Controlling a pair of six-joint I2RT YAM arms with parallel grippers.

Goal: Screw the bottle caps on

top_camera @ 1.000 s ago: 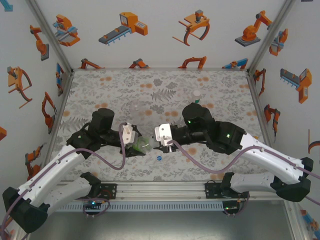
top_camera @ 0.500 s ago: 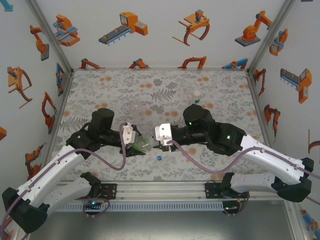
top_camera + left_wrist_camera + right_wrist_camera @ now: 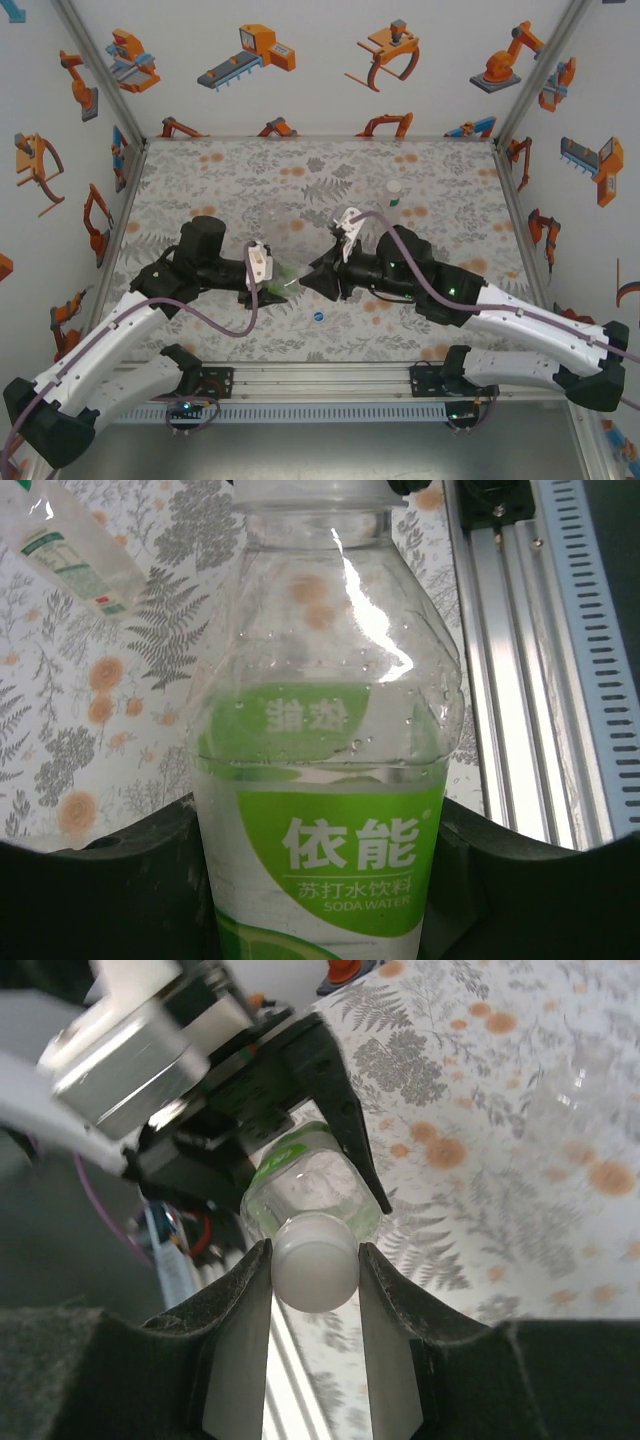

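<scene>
The counter (image 3: 200,175) is a grey leaf-and-orange-flower print, walled at 9, 12 and 3 o'clock by white panels (image 3: 320,90) with orange robot stickers. A slotted metal rail (image 3: 320,380) runs along the 6 o'clock edge. The far half, toward 12 o'clock, is mostly open, as are the strips toward 9 and 3 o'clock; the crowding is all at the centre.

The left arm (image 3: 110,340) reaches in from 7 o'clock and the right arm (image 3: 520,320) from 5 o'clock, meeting just below the counter's centre.

The left end effector (image 3: 270,285) is clenched around the body of a bottle (image 3: 320,730), its dark fingers (image 3: 100,880) pressing both sides. The bottle is clear plastic with beads of moisture inside and a bright green label carrying white Chinese characters and "SODA WATER". From above, its neck points toward 3 o'clock, at the right end effector (image 3: 308,283).

That end effector is closed on the white cap (image 3: 315,1265), one finger touching each side. The cap is round, plain and matte, and sits at the bottle's mouth; how far it is threaded on cannot be told.

A second clear bottle (image 3: 70,548) with a small printed label lies slantwise on the counter, at 11 o'clock from the held one. A third small bottle (image 3: 394,190) is out at 1 o'clock, well apart from both arms, too small to read.

The blue cap (image 3: 318,316) lies at 5 o'clock of the held bottle, near the rail.
</scene>
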